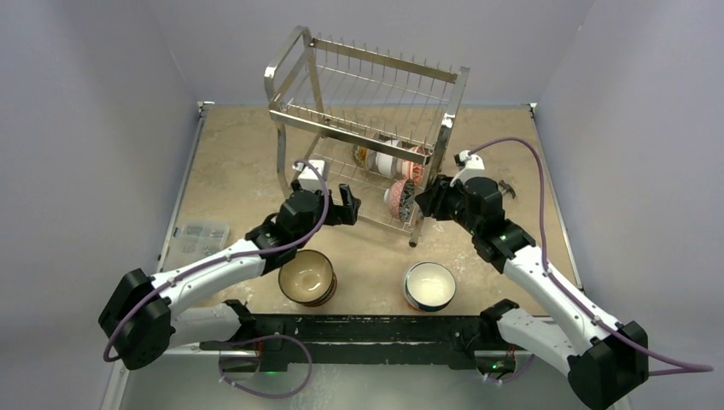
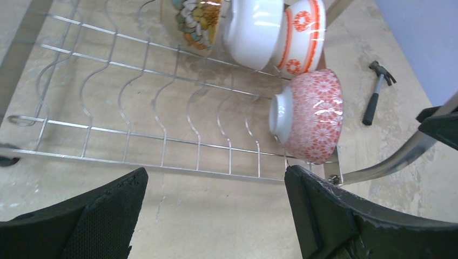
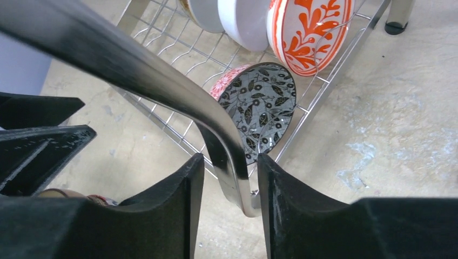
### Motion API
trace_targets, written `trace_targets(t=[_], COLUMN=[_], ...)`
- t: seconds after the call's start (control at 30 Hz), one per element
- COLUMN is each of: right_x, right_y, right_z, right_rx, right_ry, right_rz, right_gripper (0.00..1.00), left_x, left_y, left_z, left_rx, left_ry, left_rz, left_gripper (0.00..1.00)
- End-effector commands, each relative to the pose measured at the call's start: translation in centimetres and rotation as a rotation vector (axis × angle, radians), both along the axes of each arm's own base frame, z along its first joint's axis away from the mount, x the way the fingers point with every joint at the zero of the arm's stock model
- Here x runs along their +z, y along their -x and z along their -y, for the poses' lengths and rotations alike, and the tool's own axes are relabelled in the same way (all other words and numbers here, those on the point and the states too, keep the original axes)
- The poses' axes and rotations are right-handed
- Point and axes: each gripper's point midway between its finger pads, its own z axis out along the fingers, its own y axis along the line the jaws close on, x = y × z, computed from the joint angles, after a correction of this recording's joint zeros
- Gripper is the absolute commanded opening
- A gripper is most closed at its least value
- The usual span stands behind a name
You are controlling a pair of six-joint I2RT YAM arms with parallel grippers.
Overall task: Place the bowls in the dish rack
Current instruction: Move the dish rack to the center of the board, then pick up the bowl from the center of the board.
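Right claw (image 3: 230, 162) straddling dish rack (image 3: 135, 67) leg, left claw (image 2: 215, 175) wide open

Jaws of left gripper (image 2: 215, 213) wide apart, near lower wires of dish rack (image 2: 162, 141). Red-patterned bowl (image 2: 316, 116) on edge at right end; hammer (image 2: 378, 93) lies beyond.

In the left wrist view, we find the dish rack's (image 2: 389, 160) lower tier bare across left and centre, while bowls (image 2: 316, 113) crowd its upper right. A hammer (image 2: 378, 93) lies on the table (image 2: 216, 216) at far right. In the right wrist view, the rack's leg (image 3: 219, 132) fills the gap between our right gripper's (image 3: 229, 168) fingers.
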Motion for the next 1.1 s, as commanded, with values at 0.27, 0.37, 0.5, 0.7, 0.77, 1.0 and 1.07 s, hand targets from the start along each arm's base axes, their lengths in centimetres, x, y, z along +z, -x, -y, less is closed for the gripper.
trace_targets(t=[0.27,0.37,0.5,0.7,0.77,1.0,1.07], right_x=[1.9,1.9,1.7,1.0,0.9,1.0,0.9], right_y=[0.1,0.8,1.4,1.5,1.5,1.4,1.3], right_z=[3.0,3.8,4.4,4.7,4.4,3.3,3.0], right_rx=[-0.118,-0.150,-0.183,-0.209,-0.195,-0.141,-0.128], right_ry=[0.069,0.065,0.043,0.036,0.036,0.018,0.013], right_rz=[0.063,0.050,0.029,-0.006,-0.010,-0.003,-0.004], right_gripper=[0.03,0.02,0.02,0.16,0.25,0.49,0.53], left_x=[-0.7,-0.5,0.2,-0.1,-0.8,-0.5,0.0], left_y=[0.1,0.0,-0.1,0.8,1.6,4.6,5.6], left_z=[-2.4,-2.6,-2.7,-3.3,-4.1,-9.6,-11.1], left_rx=[0.055,0.068,0.082,0.084,0.105,0.309,0.369], left_ry=[0.045,0.056,0.088,0.078,0.057,0.043,0.043], left_rz=[-0.071,-0.071,-0.067,-0.110,-0.150,-0.245,-0.276], left_gripper=[0.95,0.94,0.93,0.92,0.92,0.92,0.92])
